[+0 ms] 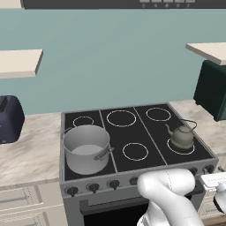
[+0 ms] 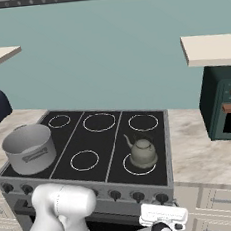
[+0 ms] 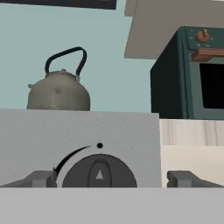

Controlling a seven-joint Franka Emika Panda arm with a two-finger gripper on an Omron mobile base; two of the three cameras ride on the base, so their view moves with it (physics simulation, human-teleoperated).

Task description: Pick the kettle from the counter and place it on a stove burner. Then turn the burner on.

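The small squat grey-green metal kettle [image 1: 182, 136] is sitting on the near right white-ringed burner [image 2: 138, 164] of the black glass cooktop [image 1: 132, 128]. Below it, the two-finger gripper [image 3: 113, 178] is hanging with its fingers spread wide, straddling a dark round stove knob [image 3: 99, 173] without touching it, while a large steel pot [image 1: 86, 148] is standing on the near left side

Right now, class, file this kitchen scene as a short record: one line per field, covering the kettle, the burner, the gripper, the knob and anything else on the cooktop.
kettle: small squat grey-green metal kettle, upright on the front right ring
burner: thin white ring outline on the black glass cooktop, partly covered by the kettle
gripper: two-finger gripper, open, one tip each side of the knob
knob: dark round stove knob on the grey front panel, below the kettle
other: large steel pot, front left of the cooktop
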